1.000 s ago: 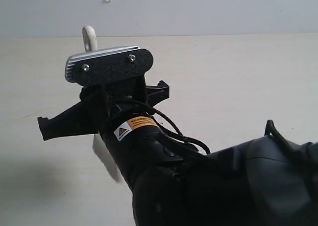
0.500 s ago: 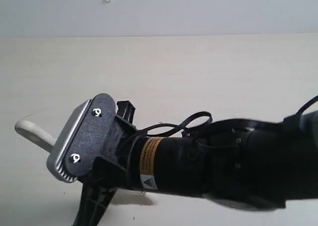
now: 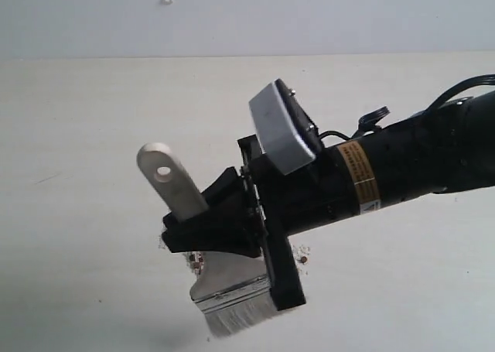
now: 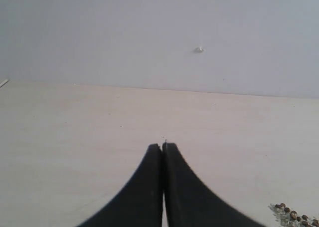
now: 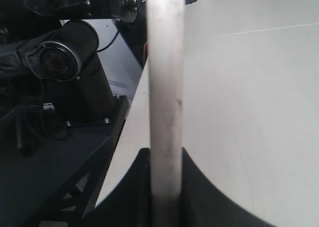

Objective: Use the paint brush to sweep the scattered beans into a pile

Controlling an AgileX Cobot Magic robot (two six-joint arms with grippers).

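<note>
**A:** Exterior view first. Where's the brush?

**B:** Lower middle of the frame. The right gripper (image 3: 224, 232) pinches the paint brush (image 3: 230, 278) by its handle (image 3: 166, 174), just above the metal band. The handle leans to the upper left and the bristles (image 3: 240, 317) point down at the table (image 3: 93, 135). They're blurred, so I can't tell whether they touch it.

**A:** And the beans?

**B:** A few beans (image 3: 195, 261) show on either side of the gripper, which covers the ground between them.

**A:** Left wrist view?

**B:** The left gripper (image 4: 163, 147) has its jaws pressed together on nothing, over bare table. A small cluster of beans and pale grains lies off to one side, well apart from it.

**A:** Right wrist view?

**B:** The jaws are clamped on the handle, which runs straight out between them (the grip looks square, not skewed).

**A:** So how should it sweep?

**B:** My judgement is that only the bristle tips should rest lightly on the surface. The flat of the brush should face the stroke. Strokes should be short and slow, from the outer strays inward, because round beans roll if flicked. The brush should lift clear before each return.
</note>
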